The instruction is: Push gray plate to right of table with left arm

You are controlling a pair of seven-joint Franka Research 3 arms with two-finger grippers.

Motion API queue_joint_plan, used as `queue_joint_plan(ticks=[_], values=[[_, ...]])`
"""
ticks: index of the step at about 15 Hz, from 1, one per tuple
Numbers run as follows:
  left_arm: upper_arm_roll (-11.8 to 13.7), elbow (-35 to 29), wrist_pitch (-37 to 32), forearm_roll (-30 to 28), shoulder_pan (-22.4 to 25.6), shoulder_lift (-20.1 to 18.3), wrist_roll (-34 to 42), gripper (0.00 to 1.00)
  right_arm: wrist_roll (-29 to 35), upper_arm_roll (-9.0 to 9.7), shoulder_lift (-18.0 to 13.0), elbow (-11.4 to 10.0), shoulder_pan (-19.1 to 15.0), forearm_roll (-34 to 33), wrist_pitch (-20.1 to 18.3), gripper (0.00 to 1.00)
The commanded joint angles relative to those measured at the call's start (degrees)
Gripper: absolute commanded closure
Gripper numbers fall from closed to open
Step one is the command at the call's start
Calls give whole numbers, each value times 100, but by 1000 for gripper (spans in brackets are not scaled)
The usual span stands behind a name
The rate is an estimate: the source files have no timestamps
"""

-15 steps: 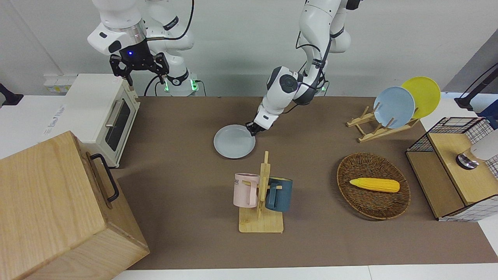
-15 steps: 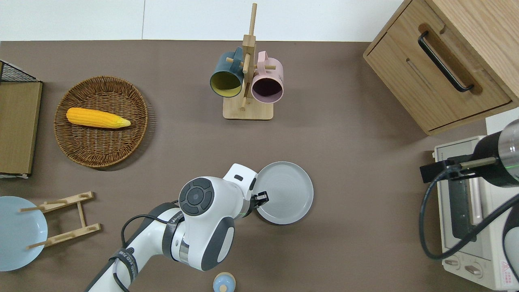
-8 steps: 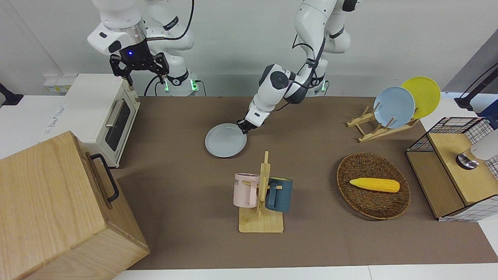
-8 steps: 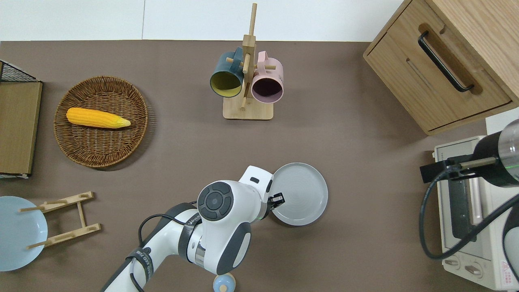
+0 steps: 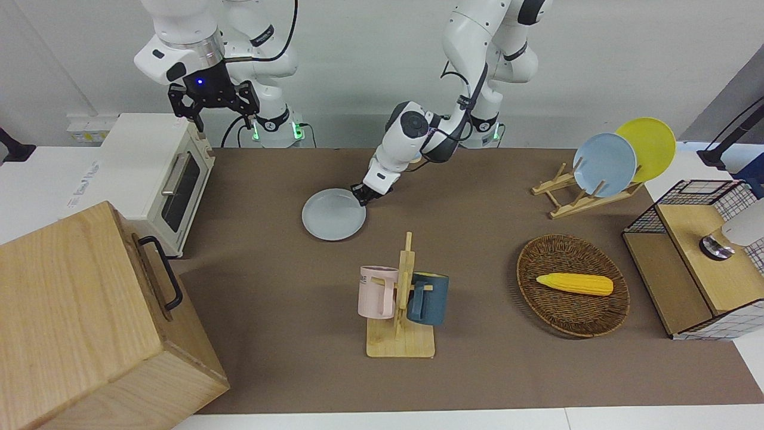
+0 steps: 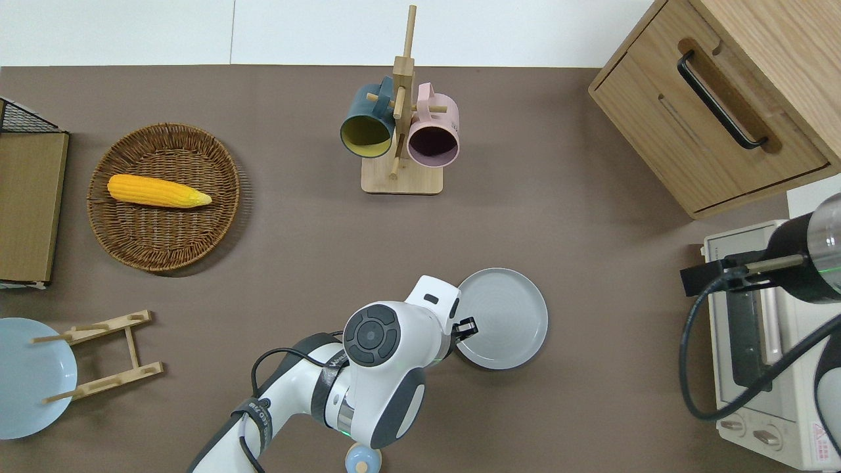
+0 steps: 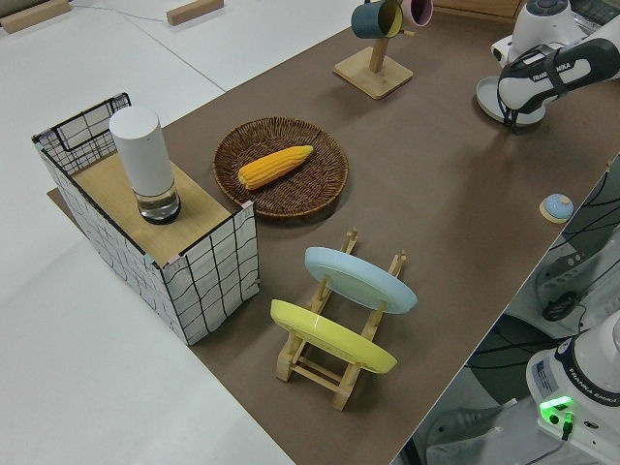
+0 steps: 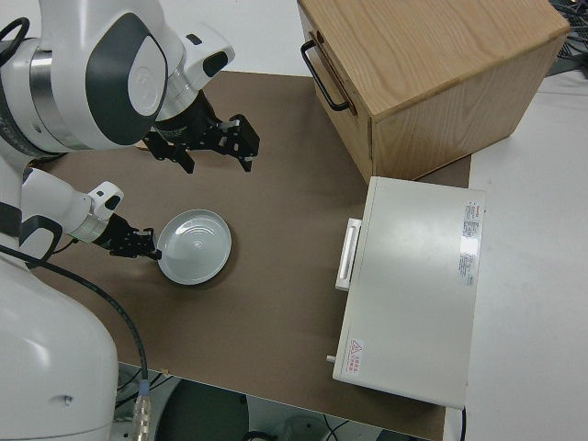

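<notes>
**Pushing gray plate toward right arm's end: tool at rim, path open**

Clock directions were read on the overhead view, with 12 o'clock pointing away from the robots.

The left tool [image 6: 465, 326] was low on the desk [image 6: 591, 407], touching the rim of the gray plate [image 6: 504, 318] at the plate's 9 o'clock edge. The plate therefore lay at 3 o'clock from the tool, in line with the required push. The tool was nearly closed, and no grasp was evident. The plate lay flat, past mid-desk toward the right arm's end. Being round, it had no long axis to steer by.

Bare desk extended from the plate at 3 o'clock as far as the toaster oven [image 6: 755, 341]. That oven was judged to be the limit of travel. The wooden cabinet [image 6: 723, 112] stood at 1 o'clock and the mug rack [image 6: 401, 131] at 11 o'clock, both well apart from the plate.

An off-centre push was judged likely to swing the plate aside.

The right arm was parked, with the right tool [image 5: 213, 107] spread wide and empty.
</notes>
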Motion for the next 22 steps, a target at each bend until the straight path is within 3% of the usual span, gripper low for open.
queue_joint_plan(ticks=[1, 3, 6, 10, 12, 15, 18, 22], values=[[63, 138, 127, -40, -111, 130, -42, 17, -43, 30, -60, -23, -46, 5, -68, 5], [81, 165, 83, 48, -146, 60, -155, 7, -43, 30, -60, -23, -46, -3, -68, 5], [168, 174, -390, 661, -23, -247, -147, 7, -43, 30, -60, -23, -46, 5, -68, 5], [607, 174, -1190, 1813, 108, -792, 28, 7, -43, 30, -60, -23, -46, -3, -68, 5], [643, 174, -1664, 1885, 476, -1178, 482, 7, -43, 30, -60, -23, -46, 5, -68, 5], [643, 191, -2473, 1885, 1249, -1715, 1897, 5, -43, 30, -60, -23, -46, -3, -68, 5], [678, 235, -3175, 1894, 1733, -2119, 2305, 5, -43, 30, -60, -23, -46, 5, -68, 5], [1186, 1348, -4756, 1885, 2095, -2235, 2910, 5, -43, 30, -60, -23, -46, 5, -68, 5]])
